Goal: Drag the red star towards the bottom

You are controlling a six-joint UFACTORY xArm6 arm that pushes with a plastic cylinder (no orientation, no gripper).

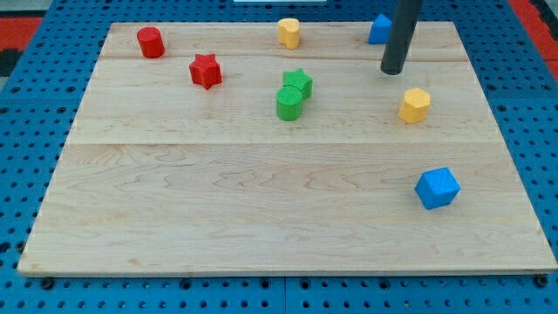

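The red star [206,71] lies on the wooden board [261,209] at the upper left. My tip [393,70] is far to the star's right, at about the same height in the view. The tip stands just below a blue block [378,29] and above a yellow hexagonal block [415,105], touching neither.
A red cylinder [150,42] sits up-left of the star. A yellow block [289,32] is at the top middle. A green star [299,82] and green cylinder [289,103] touch near the centre. A blue cube [436,187] lies at the lower right.
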